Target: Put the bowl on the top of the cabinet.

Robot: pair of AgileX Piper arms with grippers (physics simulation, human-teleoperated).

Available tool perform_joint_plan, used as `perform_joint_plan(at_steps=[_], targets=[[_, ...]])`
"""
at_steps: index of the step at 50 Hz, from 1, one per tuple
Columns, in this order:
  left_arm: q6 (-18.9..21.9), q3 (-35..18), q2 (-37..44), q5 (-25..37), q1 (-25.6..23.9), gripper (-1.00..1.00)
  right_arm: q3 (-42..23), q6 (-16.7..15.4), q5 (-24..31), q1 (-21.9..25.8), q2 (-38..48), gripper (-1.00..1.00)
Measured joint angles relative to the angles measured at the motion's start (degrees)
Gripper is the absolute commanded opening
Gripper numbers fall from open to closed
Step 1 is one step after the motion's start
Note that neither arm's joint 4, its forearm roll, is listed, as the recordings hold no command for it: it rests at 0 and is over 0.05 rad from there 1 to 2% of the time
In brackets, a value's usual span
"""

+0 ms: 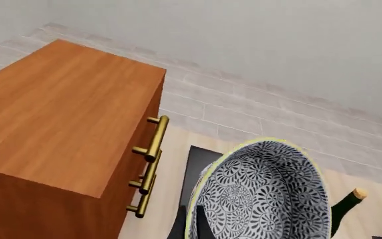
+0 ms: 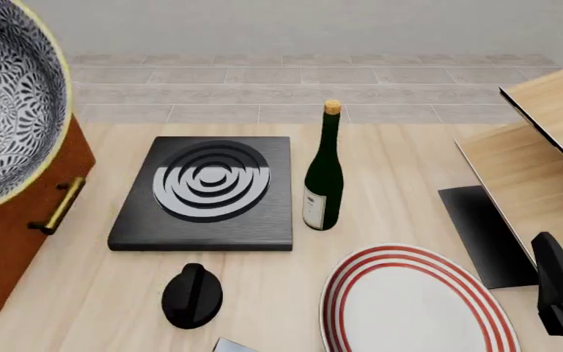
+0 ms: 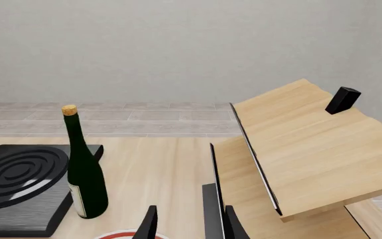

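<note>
The bowl [image 1: 260, 194] has a black-and-white leafy pattern inside and a pale rim. My left gripper [image 1: 191, 226] is shut on its rim, one dark finger inside and one outside, and holds it tilted in the air. In the front view the bowl [image 2: 8, 103] fills the top left, close to the camera, and hides the left gripper. The reddish-brown cabinet [image 1: 58, 109] with brass bar handles [image 1: 152, 149] stands below and beside the bowl, its top bare; it also shows in the front view [image 2: 8, 242]. My right gripper [image 3: 191, 226] is open and empty, low at the right [image 2: 560, 293].
A black burner slab [image 2: 203, 194] lies mid-table with a green wine bottle [image 2: 324, 176] upright to its right. A white plate with red rings [image 2: 413, 304] and a black knob [image 2: 191, 293] lie in front. A pale wood panel structure [image 2: 545, 147] stands at the right.
</note>
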Motion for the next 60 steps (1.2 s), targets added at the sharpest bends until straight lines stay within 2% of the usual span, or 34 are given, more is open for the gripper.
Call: perform_joint_plan(at_steps=[14, 34, 60], targets=[[-4.6, -5.4, 3.1, -2.5, 6.4, -1.0, 0.0, 0.0, 0.0, 0.0, 0.0, 1.0], [-13.4, -6.4, 11.7, -8.7, 17.5, -1.0, 0.0, 0.0, 0.0, 0.0, 0.0, 1.0], [-24.5, -6.5, 18.1, -12.3, 23.4, -1.0, 0.0, 0.0, 0.0, 0.0, 0.0, 1.0]])
